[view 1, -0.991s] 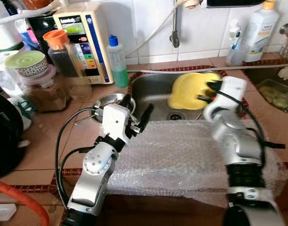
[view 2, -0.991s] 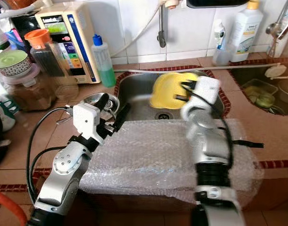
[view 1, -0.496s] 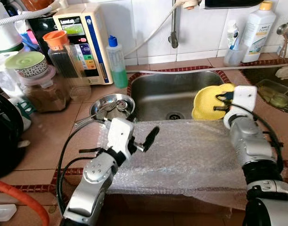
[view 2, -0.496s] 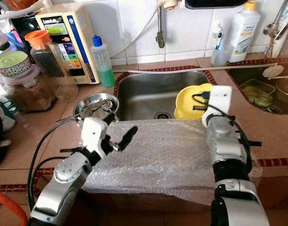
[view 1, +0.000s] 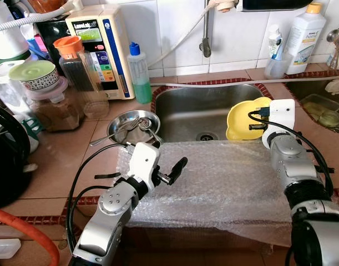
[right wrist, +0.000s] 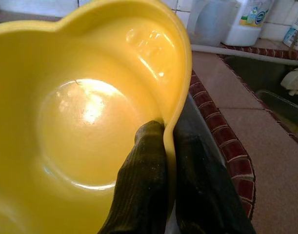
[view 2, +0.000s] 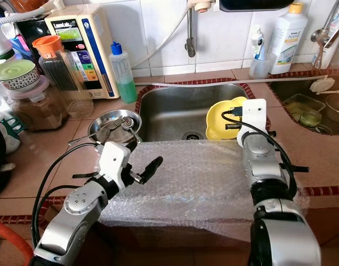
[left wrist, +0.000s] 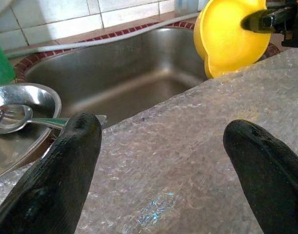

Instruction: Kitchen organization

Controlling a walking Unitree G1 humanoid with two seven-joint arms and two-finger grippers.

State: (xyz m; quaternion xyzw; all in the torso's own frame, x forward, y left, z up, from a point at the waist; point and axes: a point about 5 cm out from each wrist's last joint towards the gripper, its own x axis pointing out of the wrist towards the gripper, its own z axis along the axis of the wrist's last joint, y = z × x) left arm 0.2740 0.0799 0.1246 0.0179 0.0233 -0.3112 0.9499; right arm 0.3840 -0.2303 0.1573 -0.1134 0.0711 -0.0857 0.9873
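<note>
Yellow bowl (view 1: pixel 242 119) held tilted on edge over the right end of the steel sink (view 1: pixel 187 111), its rim pinched between the right gripper (right wrist: pixel 169 146) fingers. Bowl's lower edge is hidden behind the bubble wrap (view 1: pixel 224 183). Left gripper (left wrist: pixel 163 161) hovers spread and empty above the wrap.

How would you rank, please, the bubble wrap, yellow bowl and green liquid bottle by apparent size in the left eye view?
1. bubble wrap, largest by far.
2. yellow bowl, held by the right gripper.
3. green liquid bottle, though close to the bowl, so unsure.
</note>
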